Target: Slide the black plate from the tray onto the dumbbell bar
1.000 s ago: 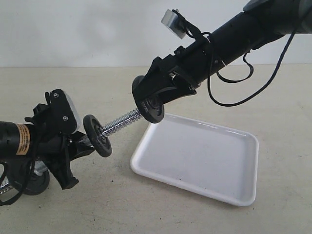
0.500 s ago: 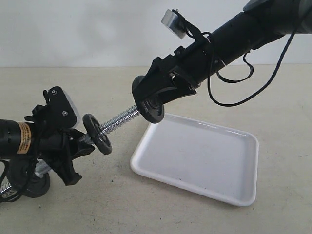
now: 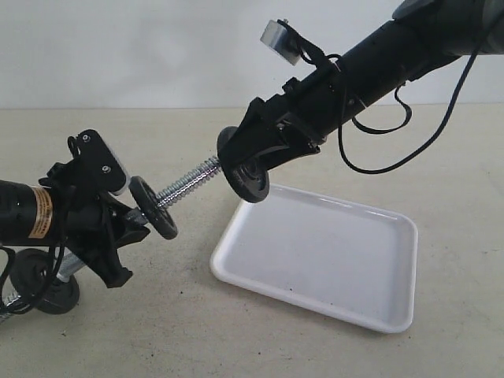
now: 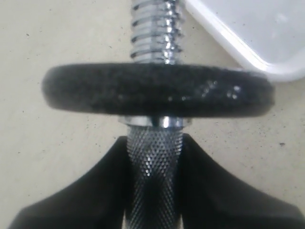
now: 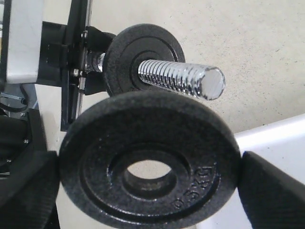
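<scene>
**Now: plate held at the bar's tip, not threaded on**

My right pincer [image 3: 246, 168] [image 5: 150, 191] is clenched on the black plate [image 3: 253, 187] [image 5: 190, 143], one finger on each side of its rim. It holds the plate in the air over the tray's [image 3: 315, 303] [image 5: 281, 138] far left corner, clear of the tray. My left pincer [image 3: 118, 228] [image 4: 153, 191] is clamped on the knurled part of the dumbbell bar [image 3: 185, 185] [image 4: 155, 28] [image 5: 181, 78] and holds it tilted up towards the plate.

A second disc [image 3: 153, 207] [image 4: 157, 90] [image 5: 138, 47] sits on the bar just beyond those fingers. A third disc [image 3: 47, 283] is on the bar's low end, near the worktop [image 3: 157, 339]. From the right wrist, the threaded tip lies beside the plate's rim, off its centre hole. I cannot tell whether they touch.
</scene>
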Controlling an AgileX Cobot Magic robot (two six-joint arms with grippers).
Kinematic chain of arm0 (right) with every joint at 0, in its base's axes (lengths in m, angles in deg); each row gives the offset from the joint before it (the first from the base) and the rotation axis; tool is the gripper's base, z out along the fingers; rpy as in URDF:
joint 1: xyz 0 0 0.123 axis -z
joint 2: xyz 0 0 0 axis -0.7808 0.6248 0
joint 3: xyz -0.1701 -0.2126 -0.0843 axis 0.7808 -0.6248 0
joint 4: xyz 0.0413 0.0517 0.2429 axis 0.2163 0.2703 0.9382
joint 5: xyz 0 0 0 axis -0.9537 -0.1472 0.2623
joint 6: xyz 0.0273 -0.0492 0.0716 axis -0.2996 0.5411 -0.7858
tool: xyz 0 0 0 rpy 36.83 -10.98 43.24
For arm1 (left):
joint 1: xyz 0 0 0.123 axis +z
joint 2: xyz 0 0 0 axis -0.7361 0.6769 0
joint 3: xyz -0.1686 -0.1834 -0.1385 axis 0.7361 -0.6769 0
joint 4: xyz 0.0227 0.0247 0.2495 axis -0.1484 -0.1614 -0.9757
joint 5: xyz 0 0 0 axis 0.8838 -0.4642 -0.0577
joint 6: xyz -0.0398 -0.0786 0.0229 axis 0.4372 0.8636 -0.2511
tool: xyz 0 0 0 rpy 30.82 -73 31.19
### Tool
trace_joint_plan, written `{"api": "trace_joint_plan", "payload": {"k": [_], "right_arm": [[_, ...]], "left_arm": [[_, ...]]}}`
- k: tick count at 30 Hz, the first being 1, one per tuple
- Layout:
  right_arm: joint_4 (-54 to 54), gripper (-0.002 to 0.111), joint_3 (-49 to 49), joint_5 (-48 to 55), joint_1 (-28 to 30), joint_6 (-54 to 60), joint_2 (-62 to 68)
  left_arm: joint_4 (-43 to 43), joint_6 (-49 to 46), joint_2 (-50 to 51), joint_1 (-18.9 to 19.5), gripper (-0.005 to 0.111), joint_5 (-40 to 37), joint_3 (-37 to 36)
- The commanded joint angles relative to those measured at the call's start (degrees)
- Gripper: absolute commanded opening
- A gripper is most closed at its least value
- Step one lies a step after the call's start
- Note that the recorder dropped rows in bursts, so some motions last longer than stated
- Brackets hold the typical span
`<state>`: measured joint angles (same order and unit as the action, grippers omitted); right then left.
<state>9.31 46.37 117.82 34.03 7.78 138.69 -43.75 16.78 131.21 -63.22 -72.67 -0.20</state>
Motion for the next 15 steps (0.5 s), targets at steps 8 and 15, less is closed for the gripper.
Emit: {"api": "trace_joint_plan", "payload": {"k": [8, 15], "right_arm": [[2.8, 0.001, 0.5, 1.2, 0.0, 1.3, -1.0], [2.8, 0.001, 0.5, 1.2, 0.0, 1.4, -1.0]], "left_arm": [[-5.5, 0.0, -2.0, -0.1, 0.004, 55.0, 2.1], [-6.0, 0.0, -3.1, -0.2, 0.004, 55.0, 2.1]]}}
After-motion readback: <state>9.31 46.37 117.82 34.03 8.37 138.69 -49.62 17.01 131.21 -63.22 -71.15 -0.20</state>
